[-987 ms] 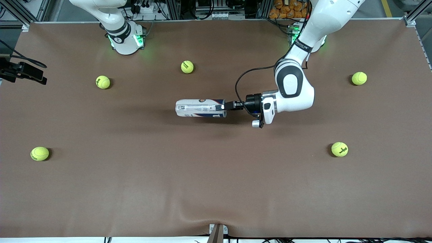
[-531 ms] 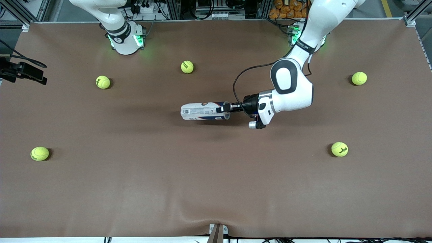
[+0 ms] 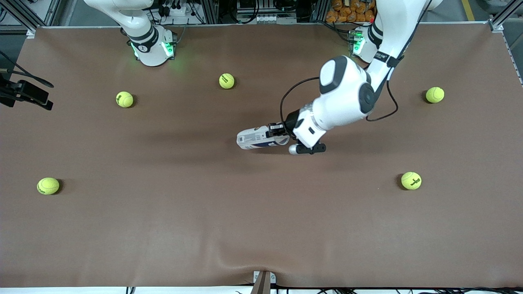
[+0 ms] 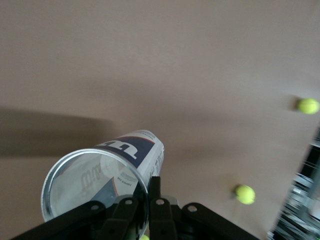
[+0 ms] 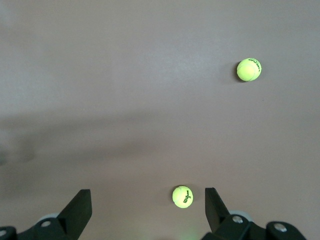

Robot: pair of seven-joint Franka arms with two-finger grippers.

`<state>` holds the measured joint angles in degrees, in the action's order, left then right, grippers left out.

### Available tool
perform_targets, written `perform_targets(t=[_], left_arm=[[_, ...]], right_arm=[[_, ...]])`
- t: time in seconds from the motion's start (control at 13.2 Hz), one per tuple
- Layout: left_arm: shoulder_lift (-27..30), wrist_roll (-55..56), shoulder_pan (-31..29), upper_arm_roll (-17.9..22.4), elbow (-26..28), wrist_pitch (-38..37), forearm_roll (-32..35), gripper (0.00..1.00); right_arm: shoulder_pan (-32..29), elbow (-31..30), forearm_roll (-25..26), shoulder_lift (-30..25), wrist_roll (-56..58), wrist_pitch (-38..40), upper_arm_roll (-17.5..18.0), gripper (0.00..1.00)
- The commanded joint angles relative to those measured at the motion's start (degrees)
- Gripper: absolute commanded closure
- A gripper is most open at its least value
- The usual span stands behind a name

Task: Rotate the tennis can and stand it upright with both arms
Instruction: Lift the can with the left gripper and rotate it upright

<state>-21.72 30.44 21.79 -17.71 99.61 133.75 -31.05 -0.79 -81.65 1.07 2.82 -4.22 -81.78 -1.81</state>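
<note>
Over mid-table, left pincer (image 3: 276, 131) clamps tennis can (image 3: 255, 139) rim (tilted).

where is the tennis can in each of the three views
Front view: the can is mid-table, tilted, one end clamped by the shut left gripper.
Left wrist view: the can fills the lower part, open silvery rim toward the camera, pinched at the rim by the gripper.
Right wrist view: not in it; only balls and the open right gripper.
Shared landmark: the brown table.
</note>
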Motion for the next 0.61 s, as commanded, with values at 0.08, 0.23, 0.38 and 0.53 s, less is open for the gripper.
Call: perform_targets(t=[0.08, 0.23, 0.38, 0.53], left_arm=[[-0.6, 20.56, 5.79, 0.48, -8.97, -10.59, 18.6, 1.0], [-1.57, 28.24, 9.13, 0.57, -12.85, -17.88, 28.11, 1.0], [-2.1, 31.42, 11.16, 0.65, -13.83, -21.86, 31.65, 1.0], [-3.67, 35.28, 13.26, 0.83, -13.92, -22.04, 35.77, 1.0]], right_arm=[[-1.41, 0.36, -1.94, -0.54, -1.84, 0.39, 0.4, 0.0], [-1.41, 0.36, -2.21, -0.54, -1.58, 2.05, 0.4, 0.0], [-1.5, 0.36, -2.21, -0.54, -0.97, 4.16, 0.31, 0.0], [-1.41, 0.36, -2.12, -0.63, -0.7, 4.7, 0.49, 0.0]])
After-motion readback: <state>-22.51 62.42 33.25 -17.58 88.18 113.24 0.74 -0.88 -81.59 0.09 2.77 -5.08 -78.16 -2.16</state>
